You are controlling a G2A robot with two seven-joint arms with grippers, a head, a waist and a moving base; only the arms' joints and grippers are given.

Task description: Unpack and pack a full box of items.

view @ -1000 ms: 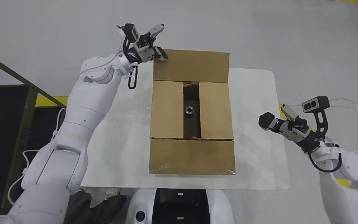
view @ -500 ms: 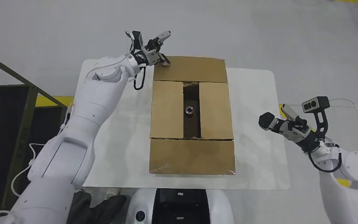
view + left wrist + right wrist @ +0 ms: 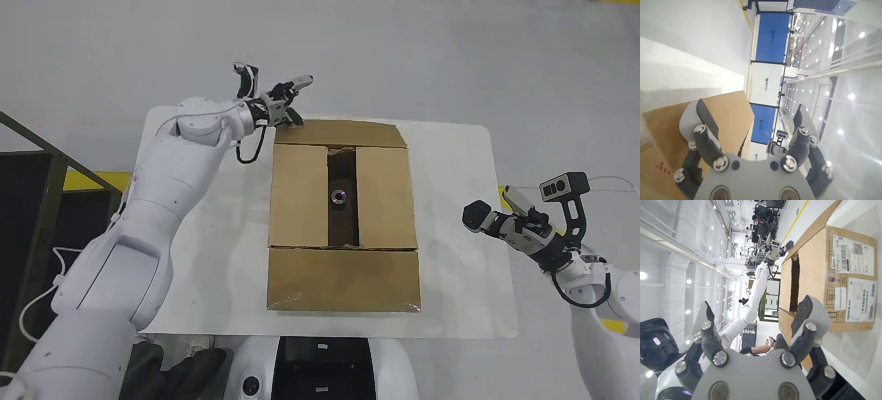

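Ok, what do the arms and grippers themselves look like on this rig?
The left arm and right arm have smooth white shells, each with a black cable loop at the wrist. The left gripper and right gripper match: grey base plate, silver screws, black linkages, pale grey fingers with black ribbed pads.

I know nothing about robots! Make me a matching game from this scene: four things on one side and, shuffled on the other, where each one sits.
Things:
1. left tool
2. right tool
3. box
4. small round part

Places:
A. down in the gap between the top flaps
B. at the table's side edge, apart from the box
C. middle of the table
D. by the box's far corner

Pairs: 1-D, 2-B, 3-C, 4-A
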